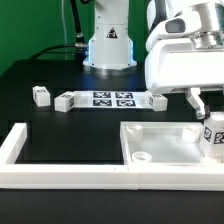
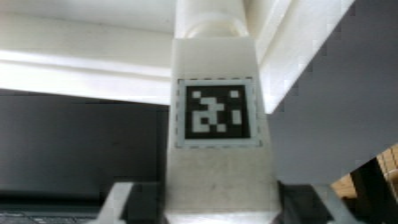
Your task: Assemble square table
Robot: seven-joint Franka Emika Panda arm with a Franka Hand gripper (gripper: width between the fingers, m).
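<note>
White plastic leg block with its black-white tag (image 2: 214, 112) is pinched upright in my claw (image 2: 201, 198), at the exterior view's right edge of the white rimmed square top (image 1: 160, 140). It already stands in that corner's socket; I'd open the claw to let go.
</note>
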